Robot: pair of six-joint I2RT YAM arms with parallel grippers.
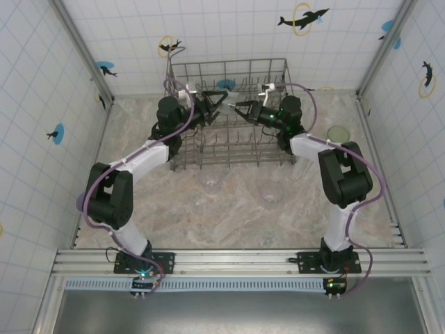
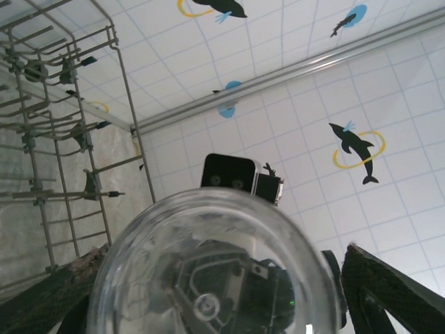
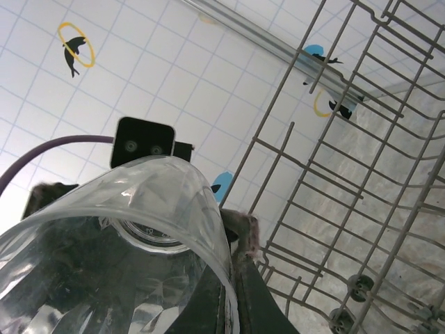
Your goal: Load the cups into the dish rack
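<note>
Right wrist: right gripper [image 3: 229, 261] pinches clear cup [image 3: 104, 271] rim; left gripper [image 2: 215, 299] wide around its base, should clamp squarely before right releases.

Several cups [image 1: 211, 177] — one rack [image 1: 229, 64].

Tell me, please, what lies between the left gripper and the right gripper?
A clear cup: the right gripper pinches its rim, and the left gripper has open jaws around its base, as both wrist views show.
</note>
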